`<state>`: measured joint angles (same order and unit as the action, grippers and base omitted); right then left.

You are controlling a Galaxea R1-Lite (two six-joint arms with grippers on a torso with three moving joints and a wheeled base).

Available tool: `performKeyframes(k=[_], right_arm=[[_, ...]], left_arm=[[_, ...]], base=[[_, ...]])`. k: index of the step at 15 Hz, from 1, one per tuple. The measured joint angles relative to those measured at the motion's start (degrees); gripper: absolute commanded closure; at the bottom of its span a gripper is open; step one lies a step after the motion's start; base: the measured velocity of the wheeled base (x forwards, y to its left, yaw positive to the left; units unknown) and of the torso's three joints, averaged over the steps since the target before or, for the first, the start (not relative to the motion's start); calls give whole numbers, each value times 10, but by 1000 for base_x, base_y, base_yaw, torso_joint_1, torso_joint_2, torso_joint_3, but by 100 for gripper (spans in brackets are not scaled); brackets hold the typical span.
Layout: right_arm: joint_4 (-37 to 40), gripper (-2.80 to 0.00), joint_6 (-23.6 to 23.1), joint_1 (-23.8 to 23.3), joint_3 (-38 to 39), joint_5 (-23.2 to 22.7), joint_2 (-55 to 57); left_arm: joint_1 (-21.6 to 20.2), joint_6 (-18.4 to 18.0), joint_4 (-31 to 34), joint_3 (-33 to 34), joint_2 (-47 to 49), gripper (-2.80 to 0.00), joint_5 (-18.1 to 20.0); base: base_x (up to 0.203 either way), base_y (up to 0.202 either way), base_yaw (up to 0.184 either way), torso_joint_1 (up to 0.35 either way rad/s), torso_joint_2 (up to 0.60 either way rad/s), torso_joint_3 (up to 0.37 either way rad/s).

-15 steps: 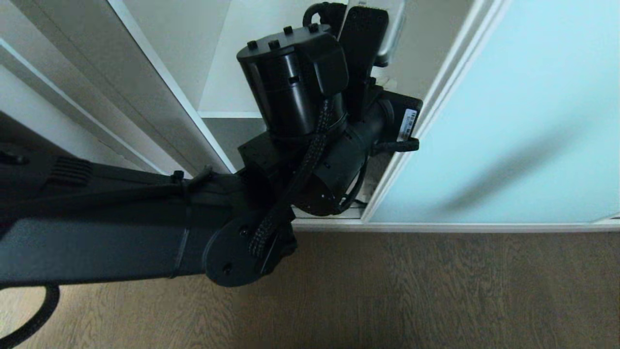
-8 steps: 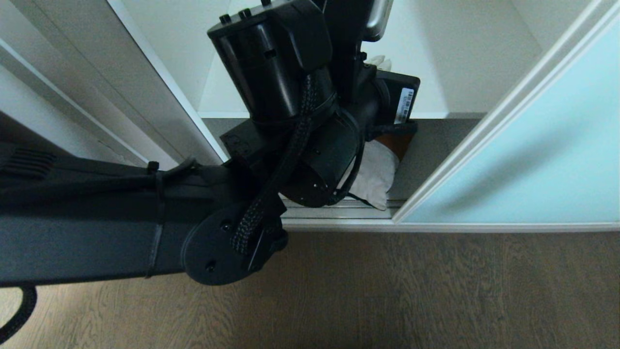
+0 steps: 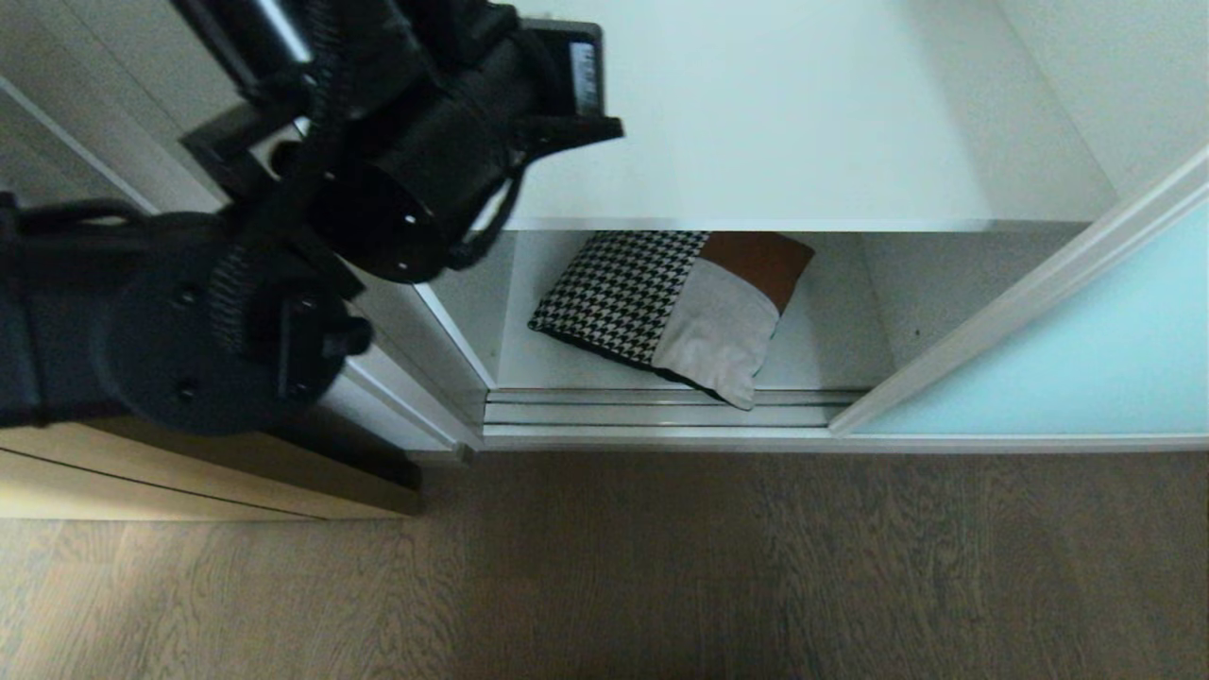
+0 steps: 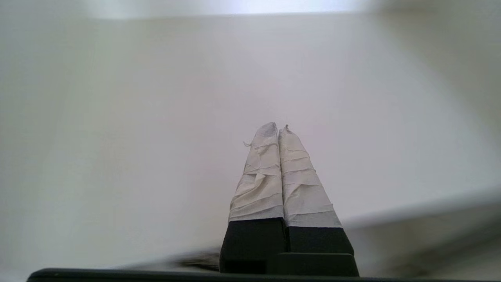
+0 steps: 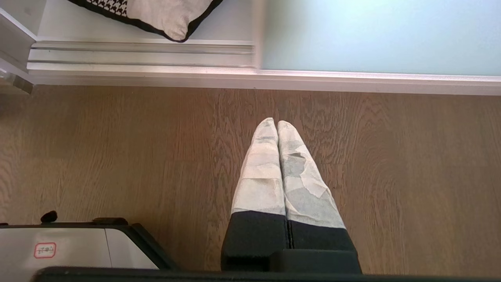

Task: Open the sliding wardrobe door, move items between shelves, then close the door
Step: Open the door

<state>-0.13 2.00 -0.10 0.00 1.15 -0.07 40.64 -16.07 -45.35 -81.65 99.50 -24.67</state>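
The sliding wardrobe door [image 3: 1086, 349] stands pushed aside to my right, its pale aqua glass covering only that end of the opening. In the gap, the cushion [image 3: 675, 312] lies flat on the bottom shelf [image 3: 831, 349], houndstooth patch to my left, rust-brown patch at the back, one cream corner hanging over the silver floor track [image 3: 661, 414]. Above it the next white shelf [image 3: 774, 142] spans the wardrobe, bare where I can see it.

My left arm [image 3: 283, 217] is raised at the left jamb, filling the upper left of the head view (it hides that side of the shelf). My left gripper [image 4: 277, 131] faces plain white panel, taped fingers pressed together on nothing. My right gripper [image 5: 277, 124] hangs over the wood floor [image 3: 756, 567] short of the track, likewise pinched closed and empty, with my base's grey corner [image 5: 70, 244] beside it.
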Motion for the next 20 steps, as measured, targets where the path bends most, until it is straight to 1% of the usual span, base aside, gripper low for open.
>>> performKeyframes(k=[2, 4, 5, 6, 7, 8, 9, 10, 11, 12, 14, 17, 20], right_arm=[[0, 0, 0, 0, 0, 0, 0], [0, 0, 0, 0, 0, 0, 0], [0, 0, 0, 0, 0, 0, 0], [0, 0, 0, -1, 0, 0, 0], [0, 0, 0, 1, 0, 0, 0], [0, 0, 0, 2, 0, 0, 0], [1, 0, 0, -3, 0, -1, 1], [0, 0, 0, 0, 0, 1, 1], [0, 0, 0, 2, 0, 1, 1], [1, 0, 0, 0, 0, -1, 1], [0, 0, 0, 2, 0, 0, 1], [0, 0, 1, 0, 0, -1, 1], [0, 0, 0, -1, 0, 0, 1]], left_arm=[[-64, 0, 34, 23, -42, 0, 0], [-140, 4, 57, 77, -89, 0, -1], [-184, 7, 62, 126, -120, 0, 4], [-218, 10, 65, 178, -149, 0, 8], [-251, 12, 70, 233, -183, 0, 0], [-272, 15, 64, 285, -221, 0, 7], [-285, 15, 70, 336, -258, 0, 0], [-308, 16, 78, 394, -303, 0, -43], [-314, 17, 70, 435, -343, 0, -54], [-317, 18, 77, 473, -377, 0, -63], [-332, 20, 78, 536, -438, 0, -68], [-348, 27, 83, 590, -503, 0, -65], [-350, 34, 95, 638, -561, 0, -62]], base=[[0, 0, 0, 0, 0, 0], [0, 0, 0, 0, 0, 0], [0, 0, 0, 0, 0, 0], [0, 0, 0, 0, 0, 0], [0, 0, 0, 0, 0, 0], [0, 0, 0, 0, 0, 0], [0, 0, 0, 0, 0, 0], [0, 0, 0, 0, 0, 0], [0, 0, 0, 0, 0, 0], [0, 0, 0, 0, 0, 0], [0, 0, 0, 0, 0, 0], [0, 0, 0, 0, 0, 0], [0, 0, 0, 0, 0, 0]])
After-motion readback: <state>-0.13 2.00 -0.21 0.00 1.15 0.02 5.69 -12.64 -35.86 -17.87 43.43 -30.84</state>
